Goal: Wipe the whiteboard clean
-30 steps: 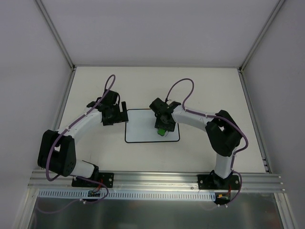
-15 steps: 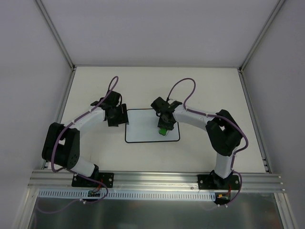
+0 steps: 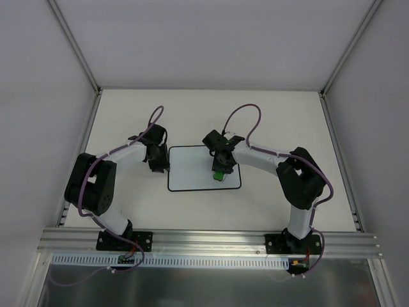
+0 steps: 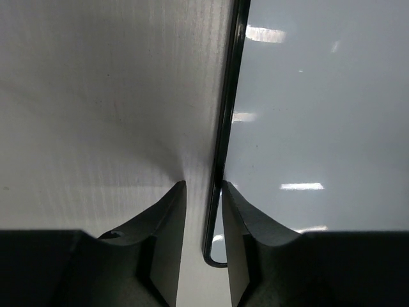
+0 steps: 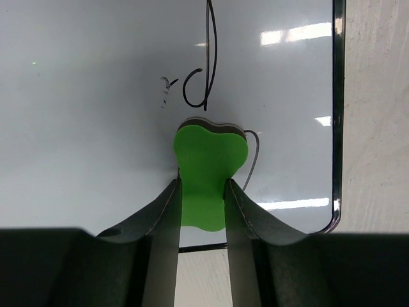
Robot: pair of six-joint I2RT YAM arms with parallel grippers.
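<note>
The whiteboard (image 3: 192, 171) lies flat mid-table, white with a thin black rim. In the right wrist view dark handwriting (image 5: 206, 77) sits near the whiteboard's (image 5: 96, 96) right end. My right gripper (image 5: 202, 183) is shut on the green eraser (image 5: 211, 160), which rests on the board just below the writing and covers part of a stroke. From above, the eraser (image 3: 218, 174) shows under the right gripper (image 3: 219, 167). My left gripper (image 4: 203, 184) stands narrowly open astride the board's left rim (image 4: 230, 96) near a corner, one finger over the table, the other over the whiteboard (image 4: 319, 128).
The cream table (image 3: 281, 121) is fenced by pale walls and metal posts. An aluminium rail (image 3: 211, 240) carries both arm bases at the near edge. Purple cables (image 3: 246, 118) loop above each forearm.
My left gripper has moved right onto the board's left edge and its jaws have narrowed a lot. The right jaws have closed in on the eraser, which has barely shifted.
</note>
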